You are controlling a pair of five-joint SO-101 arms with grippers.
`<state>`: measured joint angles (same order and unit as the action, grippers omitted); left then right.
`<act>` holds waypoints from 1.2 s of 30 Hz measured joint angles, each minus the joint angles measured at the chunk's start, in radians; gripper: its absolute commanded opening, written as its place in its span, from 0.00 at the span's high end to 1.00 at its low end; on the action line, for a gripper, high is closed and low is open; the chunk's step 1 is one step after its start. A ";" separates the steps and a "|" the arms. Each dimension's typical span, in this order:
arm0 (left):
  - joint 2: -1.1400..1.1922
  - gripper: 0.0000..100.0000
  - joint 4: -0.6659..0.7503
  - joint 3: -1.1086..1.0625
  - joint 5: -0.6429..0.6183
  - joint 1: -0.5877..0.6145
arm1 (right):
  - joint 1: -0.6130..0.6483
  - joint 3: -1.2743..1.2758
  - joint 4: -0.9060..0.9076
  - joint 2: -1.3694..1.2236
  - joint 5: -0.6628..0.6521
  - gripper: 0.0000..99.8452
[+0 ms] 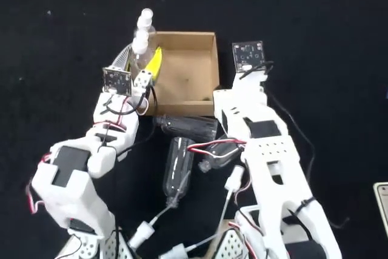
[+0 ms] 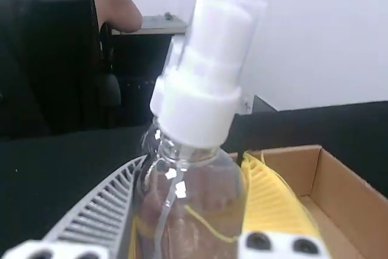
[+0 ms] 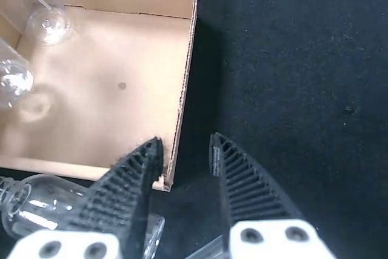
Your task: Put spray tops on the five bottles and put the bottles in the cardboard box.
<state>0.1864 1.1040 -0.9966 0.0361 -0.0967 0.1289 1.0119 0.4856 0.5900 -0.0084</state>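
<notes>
Clamping capped bottle (image 2: 188,198) in left gripper (image 1: 140,59), inside box (image 1: 185,108) at left wall, second capped bottle (image 1: 145,19) just behind. Holding right gripper (image 3: 185,147) apart above box's near right corner. Leaving three uncapped bottles (image 1: 179,168) lying before box.

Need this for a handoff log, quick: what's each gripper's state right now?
Left gripper: shut on the clear plastic bottle with a white spray top.
Right gripper: open, empty, by the brown cardboard box corner.

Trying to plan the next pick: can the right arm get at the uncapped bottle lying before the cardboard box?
Probably yes: its open end effector hangs right beside the uncapped bottle, nothing between them.
</notes>
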 measured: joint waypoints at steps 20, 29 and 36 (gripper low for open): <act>0.227 0.97 0.118 0.143 0.000 0.012 | 0.000 0.000 0.000 0.000 0.000 0.90; 0.327 0.97 0.118 0.255 -0.003 0.021 | 0.000 0.000 0.000 0.000 0.000 0.90; 0.339 0.97 0.118 0.269 -0.002 0.021 | 0.000 0.000 0.000 0.000 0.000 0.90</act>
<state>0.5255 1.2221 -0.7281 0.0345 -0.0752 0.1289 1.0119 0.4856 0.5900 -0.0084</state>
